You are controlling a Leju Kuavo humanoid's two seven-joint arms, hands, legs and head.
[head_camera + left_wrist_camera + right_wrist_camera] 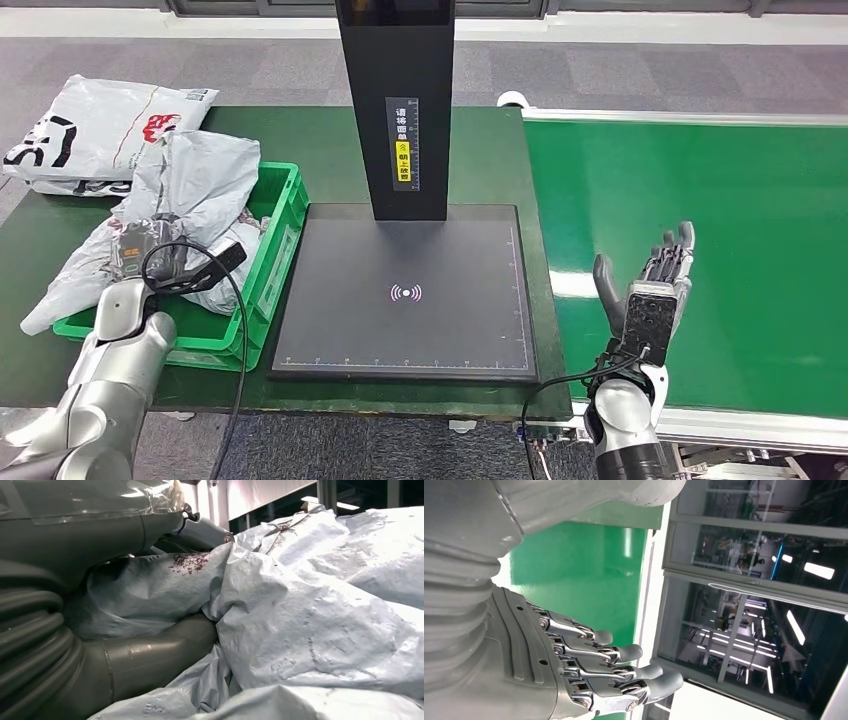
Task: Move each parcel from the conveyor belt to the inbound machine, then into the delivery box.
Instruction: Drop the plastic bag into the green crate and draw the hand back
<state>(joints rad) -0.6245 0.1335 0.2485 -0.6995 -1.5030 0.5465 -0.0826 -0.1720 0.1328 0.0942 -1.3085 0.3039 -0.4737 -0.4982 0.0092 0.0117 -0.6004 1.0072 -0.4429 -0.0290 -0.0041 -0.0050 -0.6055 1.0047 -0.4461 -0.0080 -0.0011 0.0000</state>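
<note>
The left hand point(150, 262) was down in the green crate point(285, 215) at the desk's point(480, 150) left end, its fingers point(150, 655) closed on the grey poly-mailer parcel point(195, 180) lying in the crate. The right hand point(652, 290) was raised over the green conveyor belt point(720, 220), fingers point(624, 655) straight and apart, holding nothing. A white printed parcel point(95, 130) lay at the desk's far-left corner, beyond the crate. The black scanning platform point(410, 330) sat between crate and belt.

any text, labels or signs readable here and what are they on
Black upright post of the inbound machine: a white strip of Chinese characters over a yellow tag, too small to read.
Flat black scan plate: a pink wireless-wave symbol, no words.
White plastic mailer bag behind the green crate: large black and red print, only partly visible, not readable.
Grey plastic parcel at the left hand: a dark smudged mark, illegible.
</note>
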